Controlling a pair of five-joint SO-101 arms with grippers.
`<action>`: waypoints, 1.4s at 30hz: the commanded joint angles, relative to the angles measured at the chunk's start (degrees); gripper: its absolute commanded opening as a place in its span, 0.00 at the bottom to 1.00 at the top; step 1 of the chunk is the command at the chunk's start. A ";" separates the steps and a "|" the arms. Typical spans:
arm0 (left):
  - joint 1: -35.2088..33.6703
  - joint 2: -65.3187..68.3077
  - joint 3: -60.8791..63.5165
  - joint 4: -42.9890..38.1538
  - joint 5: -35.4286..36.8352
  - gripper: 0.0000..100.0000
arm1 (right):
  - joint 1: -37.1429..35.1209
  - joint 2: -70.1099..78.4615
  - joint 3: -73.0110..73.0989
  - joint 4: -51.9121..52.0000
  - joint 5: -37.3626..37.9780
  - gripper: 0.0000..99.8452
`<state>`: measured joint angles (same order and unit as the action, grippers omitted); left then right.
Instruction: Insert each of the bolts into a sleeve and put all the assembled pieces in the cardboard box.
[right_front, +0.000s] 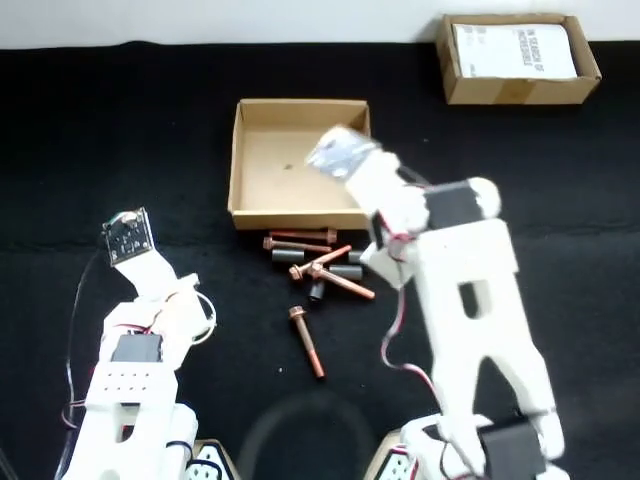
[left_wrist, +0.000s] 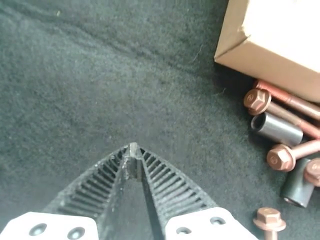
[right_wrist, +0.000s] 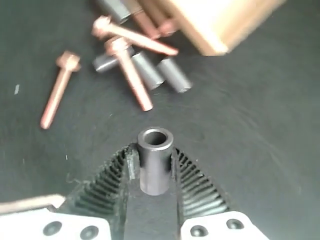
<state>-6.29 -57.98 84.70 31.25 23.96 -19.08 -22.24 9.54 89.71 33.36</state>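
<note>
The black cloth-covered worktop (right_front: 120, 120) carries a shallow, open, brown cardboard box (right_front: 238, 160), and everything below is placed from that box. A second cardboard carton holding a white printed sheet (right_front: 500, 92) sits well apart from it, beyond its far right corner.

The right hand (right_wrist: 154, 150) hovers by the box's near right corner. It is clamped on a short dark grey metal sleeve (right_wrist: 155, 170), pinched across the outer wall between ribbed black fingers (right_wrist: 195, 182), with one open end left free. The left hand (left_wrist: 133, 150) is pressed closed on nothing, low over the cloth off the box's near left corner and apart from it.

Just beside the box's near wall lies a loose heap of copper-coloured hex-head bolts (right_front: 300, 236) mixed with more dark sleeves (right_front: 346, 271). A single bolt (right_front: 307, 342) lies farther out from that wall, clear of the heap.

These parts look like rigid metal, dense for their bulk and in no danger of crushing, so a firm squeeze should be safe. Being smooth and round, they will likely roll on the cloth or twist in a loose pinch. A sleeve is probably best held mid-length across its wall, as here, which keeps the bore open. A bolt is probably best taken on the shank close under the head, leaving the tip free to enter.
</note>
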 joint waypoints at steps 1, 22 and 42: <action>-0.22 0.22 0.40 -1.49 -0.09 0.01 | 5.14 -9.01 -0.40 -0.22 -9.41 0.01; 15.25 0.31 -28.53 38.33 2.73 0.01 | 38.37 -69.41 48.92 -7.78 -12.31 0.01; 30.46 33.19 -33.54 33.67 6.07 0.14 | 41.10 -82.68 81.98 -24.40 -12.31 0.01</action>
<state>22.37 -30.37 55.34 67.21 27.03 21.27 -104.35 89.19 68.18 20.88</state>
